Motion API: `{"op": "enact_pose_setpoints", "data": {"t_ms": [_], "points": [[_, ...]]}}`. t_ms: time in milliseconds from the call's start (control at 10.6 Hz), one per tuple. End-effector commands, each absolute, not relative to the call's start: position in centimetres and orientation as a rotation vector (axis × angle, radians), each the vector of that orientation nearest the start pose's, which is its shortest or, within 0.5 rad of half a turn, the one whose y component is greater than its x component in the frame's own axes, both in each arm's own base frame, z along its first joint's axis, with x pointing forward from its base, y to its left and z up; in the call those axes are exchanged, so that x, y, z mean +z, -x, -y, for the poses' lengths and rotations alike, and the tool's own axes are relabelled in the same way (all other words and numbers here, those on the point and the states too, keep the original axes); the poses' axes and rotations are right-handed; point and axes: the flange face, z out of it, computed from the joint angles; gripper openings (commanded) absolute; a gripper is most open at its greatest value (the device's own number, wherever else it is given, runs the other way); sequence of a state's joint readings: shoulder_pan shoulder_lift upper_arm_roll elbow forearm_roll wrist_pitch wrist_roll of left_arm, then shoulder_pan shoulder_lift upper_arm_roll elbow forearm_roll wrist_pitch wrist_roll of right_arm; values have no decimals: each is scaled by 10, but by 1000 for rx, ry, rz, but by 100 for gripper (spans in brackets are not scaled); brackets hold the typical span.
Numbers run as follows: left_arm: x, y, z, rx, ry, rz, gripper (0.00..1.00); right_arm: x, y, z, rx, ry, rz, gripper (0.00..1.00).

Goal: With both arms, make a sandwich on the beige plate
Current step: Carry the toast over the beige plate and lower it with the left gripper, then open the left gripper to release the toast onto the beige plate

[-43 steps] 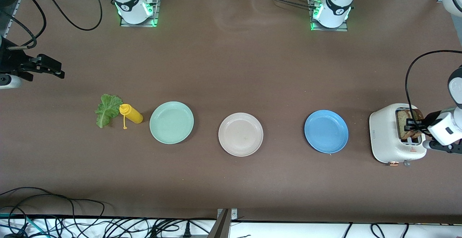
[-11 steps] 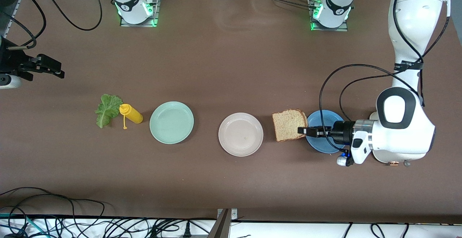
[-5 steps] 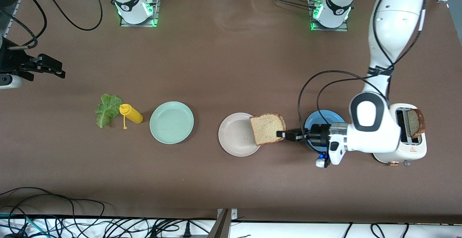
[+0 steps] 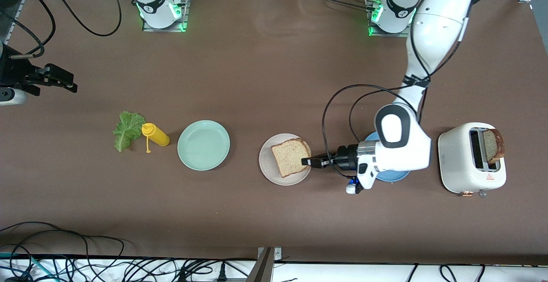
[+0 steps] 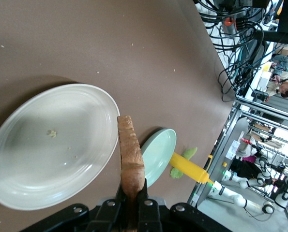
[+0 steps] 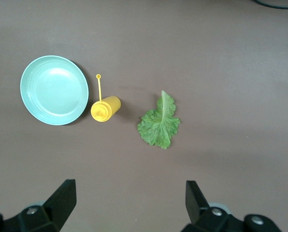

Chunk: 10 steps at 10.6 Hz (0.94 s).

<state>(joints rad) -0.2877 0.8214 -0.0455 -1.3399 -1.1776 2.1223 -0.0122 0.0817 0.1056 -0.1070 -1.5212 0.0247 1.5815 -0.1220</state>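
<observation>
Pinching a bread slice (image 4: 291, 157), the left gripper (image 4: 306, 161) hangs over the beige plate (image 4: 269, 170). The right gripper (image 6: 129, 203) waits, fingers spread, above the lettuce leaf (image 6: 159, 123).

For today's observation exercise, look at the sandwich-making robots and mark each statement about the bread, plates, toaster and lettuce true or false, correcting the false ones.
1. The left gripper holds a bread slice over the beige plate. True.
2. The right gripper holds the lettuce. False: its fingers are open and empty, and the lettuce lies on the table beside the yellow bottle.
3. A second slice stands in the toaster. True.
4. The green plate carries bread. False: it is empty.
5. The toaster is at the right arm's end of the table. False: it is at the left arm's end.
</observation>
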Motion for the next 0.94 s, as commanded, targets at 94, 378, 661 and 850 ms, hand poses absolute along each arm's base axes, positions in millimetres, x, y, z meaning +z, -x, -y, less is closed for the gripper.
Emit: {"op": "enact_pose_setpoints", "data": {"t_ms": [94,378,661,850], "points": [[225,-695,294,-203,-2118,-472,0,595,-581,9,72,3107,152,100],[201,-689,306,-179,-2142,-505,0,594,-579,9,98,3105,150,100],[198,-688,309,-167,-2146,-512,0,594,-579,8,103,3104,152,100],[200,-688,309,-155,-2170,-480,68,593,-577,8,120,3103,145,100]]}}
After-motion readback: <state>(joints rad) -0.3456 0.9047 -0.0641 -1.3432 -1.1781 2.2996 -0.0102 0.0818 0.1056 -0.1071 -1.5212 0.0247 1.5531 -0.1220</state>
